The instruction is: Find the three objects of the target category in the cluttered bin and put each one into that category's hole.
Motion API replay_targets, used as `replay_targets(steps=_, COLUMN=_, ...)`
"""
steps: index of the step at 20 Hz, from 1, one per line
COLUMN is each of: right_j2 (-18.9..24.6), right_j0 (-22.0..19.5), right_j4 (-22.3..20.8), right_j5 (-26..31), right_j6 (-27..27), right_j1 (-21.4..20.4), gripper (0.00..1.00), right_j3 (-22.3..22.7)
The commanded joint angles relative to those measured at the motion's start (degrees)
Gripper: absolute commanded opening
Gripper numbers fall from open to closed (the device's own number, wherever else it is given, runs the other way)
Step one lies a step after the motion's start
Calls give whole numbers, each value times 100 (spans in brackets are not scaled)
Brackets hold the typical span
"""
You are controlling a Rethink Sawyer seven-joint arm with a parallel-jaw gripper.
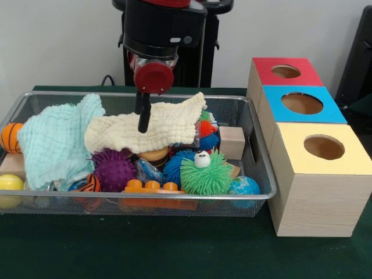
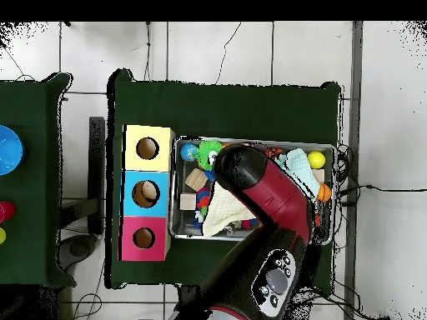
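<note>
The wire mesh bin (image 1: 145, 197) is full of toys and two cloths; it also shows in the overhead view (image 2: 173, 187). My gripper (image 1: 143, 125) hangs over the bin's middle, its black fingers open above a cream cloth (image 1: 168, 125) spread over the toys. The blue-topped box's hole (image 1: 301, 103) is right of the bin, between the red-topped box (image 1: 286, 71) and the yellow-topped box (image 1: 324, 147). In the overhead view my arm (image 2: 258, 187) hides the gripper, and the cream cloth (image 2: 221, 212) and the blue box's hole (image 2: 145, 193) show.
In the bin lie a mint cloth (image 1: 55, 142), a purple spiky ball (image 1: 113, 170), a green spiky ball with an eye (image 1: 206, 173), a blue spiky ball (image 1: 174, 165), a globe ball (image 1: 244, 186), a basketball (image 1: 10, 136), a yellow ball (image 1: 10, 183), a wooden block (image 1: 231, 141) and an orange brick (image 1: 152, 187).
</note>
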Motion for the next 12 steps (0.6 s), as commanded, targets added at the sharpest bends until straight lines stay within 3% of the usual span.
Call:
replay_targets(steps=1, right_j2=852, right_j0=-97, right_j4=349, right_j5=210, right_j6=1481, right_j1=140, gripper=100, right_j3=304)
replay_targets(steps=8, right_j2=1289, right_j0=-217, right_j4=511, right_j5=-483, right_j6=1009, right_j1=61, gripper=100, right_j3=523)
replay_targets(steps=12, right_j2=1352, right_j0=-442, right_j4=431, right_j5=-405, right_j6=858, right_j1=264, gripper=100, right_j3=231)
